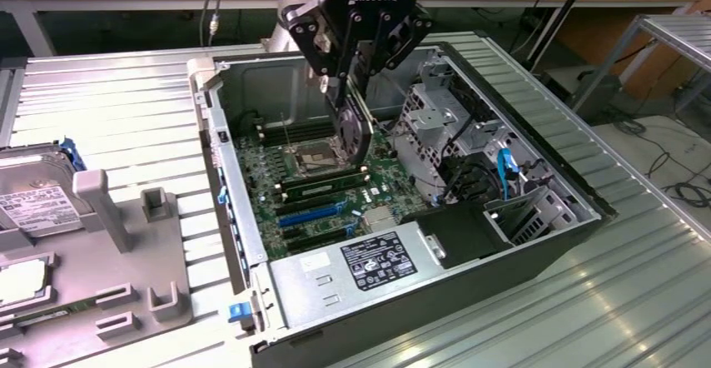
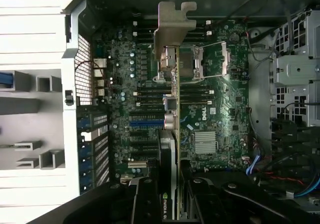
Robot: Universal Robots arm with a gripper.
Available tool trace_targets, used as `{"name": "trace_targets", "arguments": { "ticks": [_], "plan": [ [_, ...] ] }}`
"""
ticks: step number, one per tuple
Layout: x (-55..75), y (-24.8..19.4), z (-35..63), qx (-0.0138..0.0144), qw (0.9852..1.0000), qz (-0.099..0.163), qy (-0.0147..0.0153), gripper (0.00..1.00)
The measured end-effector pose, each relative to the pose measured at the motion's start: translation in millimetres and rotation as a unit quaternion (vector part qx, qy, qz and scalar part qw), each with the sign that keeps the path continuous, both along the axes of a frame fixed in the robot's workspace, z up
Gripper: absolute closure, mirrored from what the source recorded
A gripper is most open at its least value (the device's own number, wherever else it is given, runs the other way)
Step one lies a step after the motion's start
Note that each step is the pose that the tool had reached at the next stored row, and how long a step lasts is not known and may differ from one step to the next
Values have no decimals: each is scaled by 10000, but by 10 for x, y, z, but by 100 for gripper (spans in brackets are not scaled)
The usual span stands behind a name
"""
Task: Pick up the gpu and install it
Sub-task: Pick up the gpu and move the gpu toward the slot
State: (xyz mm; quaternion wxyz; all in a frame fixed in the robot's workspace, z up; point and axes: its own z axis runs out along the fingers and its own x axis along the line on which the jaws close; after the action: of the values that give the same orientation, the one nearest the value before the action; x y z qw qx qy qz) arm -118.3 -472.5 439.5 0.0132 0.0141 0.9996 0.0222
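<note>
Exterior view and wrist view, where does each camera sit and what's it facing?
Exterior view: off the arm, high beside the open computer case, looking down into it; the tool shows, gripping the graphics card.
Wrist view: on the wrist, looking along the graphics card onto the motherboard; the tool shows.
Shared: tool, graphics card, motherboard, computer case.
</note>
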Motion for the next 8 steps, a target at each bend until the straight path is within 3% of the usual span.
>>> {"name": "trace_targets", "arguments": {
  "ticks": [8],
  "plan": [
    [102, 0, 0, 0, 10000, 0, 0, 73]
  ]
}}
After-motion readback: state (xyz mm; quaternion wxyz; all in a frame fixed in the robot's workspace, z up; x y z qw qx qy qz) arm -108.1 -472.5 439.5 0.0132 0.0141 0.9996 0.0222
